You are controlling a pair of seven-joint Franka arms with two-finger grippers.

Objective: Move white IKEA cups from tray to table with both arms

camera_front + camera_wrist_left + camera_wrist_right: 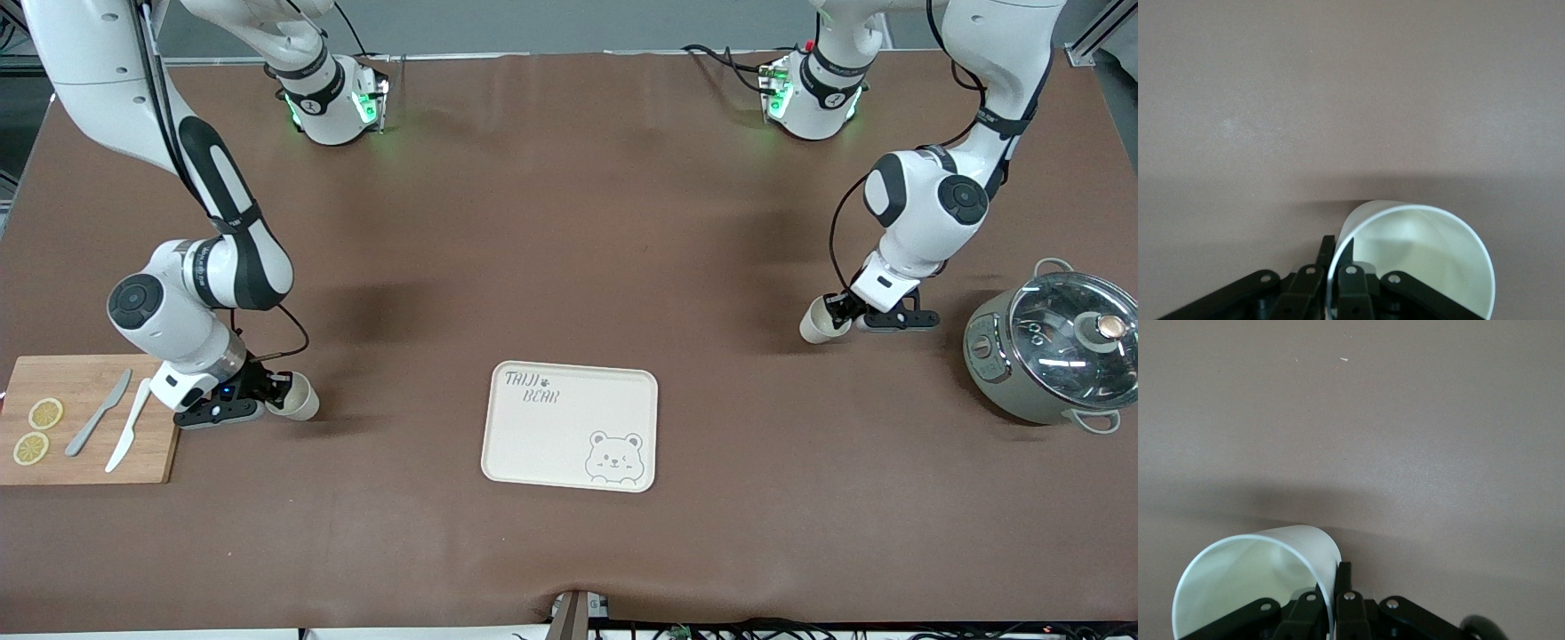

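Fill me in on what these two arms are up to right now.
Each arm has taken a cup off the tray, which now lies bare. The right gripper is pinched on the rim of one cup beside the cutting board. The left gripper pinches the other cup near the lidded pot. Both cups are low over the table, apparently about to be set down.

Left pincer (836, 313) and right pincer (274, 396) both clamped, low.
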